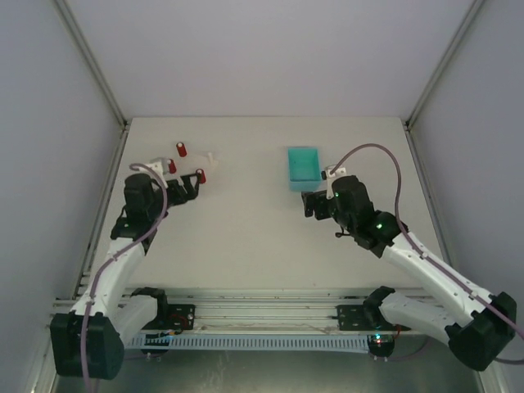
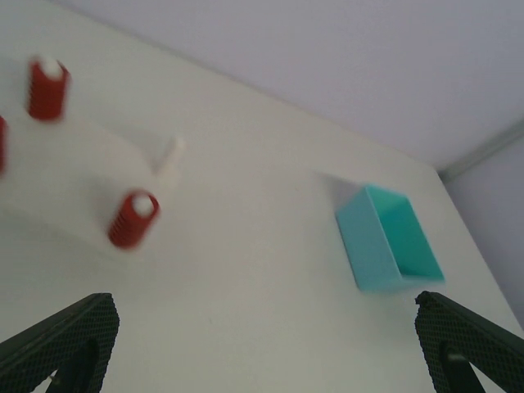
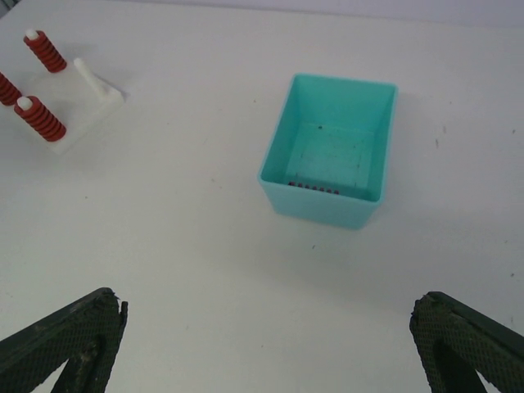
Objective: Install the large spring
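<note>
A white peg base stands at the back left with three pegs carrying red springs and one bare white peg. The right wrist view shows the base, the bare peg and a teal bin. A sliver of a red coil lies inside the bin against its near wall. My left gripper is open and empty just in front of the base. My right gripper is open and empty just in front of the bin.
In the left wrist view the bare peg stands to the right of the blurred red springs, with the teal bin to the right. White walls enclose the table on three sides. Both wrist views show bare table between the fingers.
</note>
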Controlling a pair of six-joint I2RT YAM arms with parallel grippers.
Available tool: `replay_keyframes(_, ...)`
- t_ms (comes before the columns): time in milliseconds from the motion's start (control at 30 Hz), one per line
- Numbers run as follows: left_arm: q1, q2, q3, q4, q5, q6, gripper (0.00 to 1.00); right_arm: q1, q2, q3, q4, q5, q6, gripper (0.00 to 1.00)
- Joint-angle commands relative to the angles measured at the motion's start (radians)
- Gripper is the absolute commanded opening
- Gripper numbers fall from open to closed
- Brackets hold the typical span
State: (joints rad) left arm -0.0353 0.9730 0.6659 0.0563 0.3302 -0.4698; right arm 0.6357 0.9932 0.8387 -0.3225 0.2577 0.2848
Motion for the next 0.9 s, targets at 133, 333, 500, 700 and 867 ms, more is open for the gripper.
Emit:
replay_keyframes(133, -0.155, 0.006, -0.099, 0.086, 0.134, -0.031, 0.99, -0.110, 0.121, 0.093, -0.049, -0.143, -0.023, 0.84)
replay_keyframes(333, -0.204, 0.036, -0.094, 0.084, 0.095, -0.024, 0.99, -0.189, 0.326, 0.193, 0.005, -0.154, -0.064, 0.69)
replay_keyframes(500, -0.222, 0.029, -0.118, 0.034, 0.005, -0.067, 0.99, -0.194, 0.403, 0.230, 0.002, -0.095, -0.055, 0.62)
replay_keyframes(700, -0.225, 0.083, 0.028, -0.235, -0.083, -0.073, 0.99, -0.195, 0.502, 0.361, -0.096, -0.072, 0.032, 0.62)
replay_keyframes(867, -0.227, 0.140, 0.132, -0.362, -0.089, -0.040, 0.99, -0.202, 0.667, 0.551, -0.240, -0.089, 0.043, 0.62)
